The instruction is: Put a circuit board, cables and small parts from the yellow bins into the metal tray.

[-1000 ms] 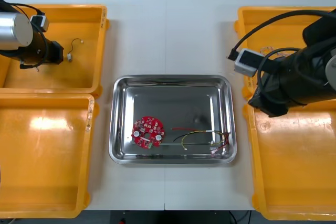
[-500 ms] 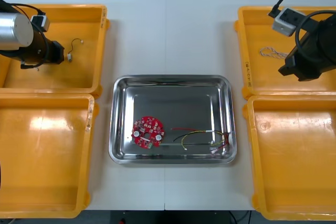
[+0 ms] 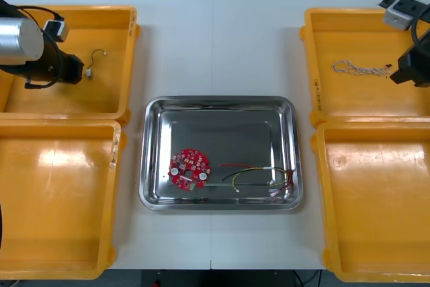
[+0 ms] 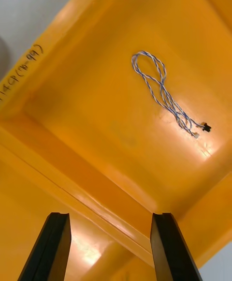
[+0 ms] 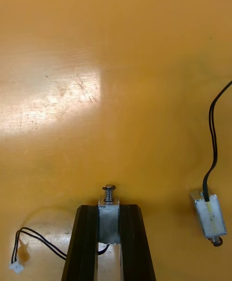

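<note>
In the far left yellow bin (image 3: 114, 25), my left gripper (image 3: 86, 72) is low on the floor. Its fingers (image 5: 87, 242) are shut on a small metal part (image 5: 108, 218) with a thin black lead. A second small metal part (image 5: 209, 215) lies beside the fingers, its black lead (image 3: 99, 55) running away from it. My right gripper (image 4: 111, 220) hangs open over the far right bin (image 3: 316, 45), at the right edge of the front view (image 3: 411, 70). A twisted blue and white cable (image 4: 162, 92) (image 3: 359, 68) lies beyond it on the bin floor.
The metal tray (image 3: 222, 109) sits between the bins and holds a round red circuit board (image 3: 189, 168) and red and yellow cables (image 3: 259, 176). The near left bin (image 3: 60, 260) and near right bin (image 3: 376, 260) show bare floors.
My left gripper has shut on the small metal part. My right arm has swung from beside the tray to the far right bin, uncovering the twisted cable.
</note>
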